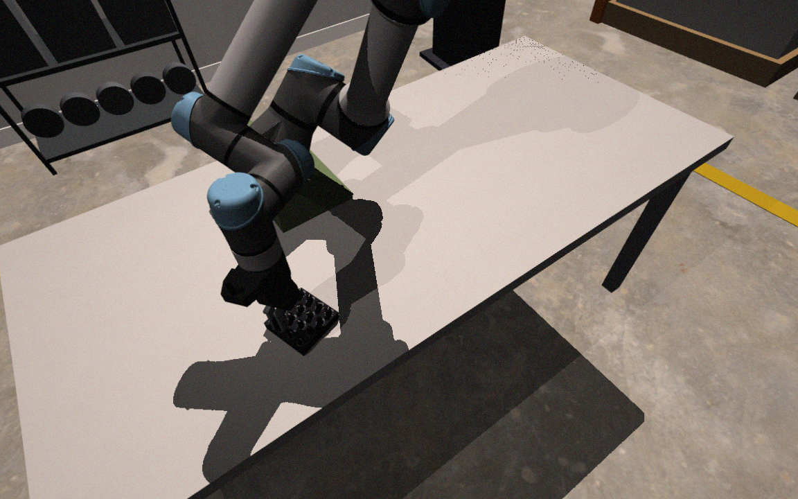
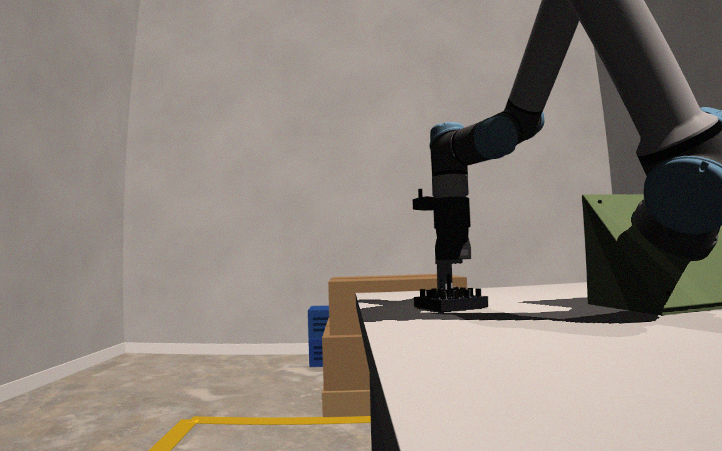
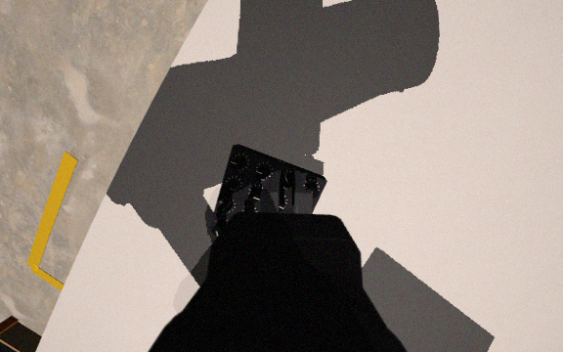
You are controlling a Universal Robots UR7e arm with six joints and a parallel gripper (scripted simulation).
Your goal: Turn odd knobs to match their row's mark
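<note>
The black knob box (image 1: 304, 322) stands on its feet on the white table, near the front edge and in the arm's shadow. It also shows in the exterior view (image 2: 451, 300) and in the wrist view (image 3: 269, 188), where the gripper body hides its near half. My gripper (image 1: 279, 308) points straight down with its fingers (image 2: 445, 285) lowered among the knobs at the box's left part. The fingers (image 3: 272, 196) stand narrow around one knob. I cannot read which knob it is, nor the white lines or names.
The arm's green wedge base (image 2: 672, 263) stands on the table behind the box. The table's front edge (image 1: 389, 366) runs close to the box. Brown cartons (image 2: 346, 342) and a blue crate (image 2: 316, 335) stand on the floor beyond the table's end.
</note>
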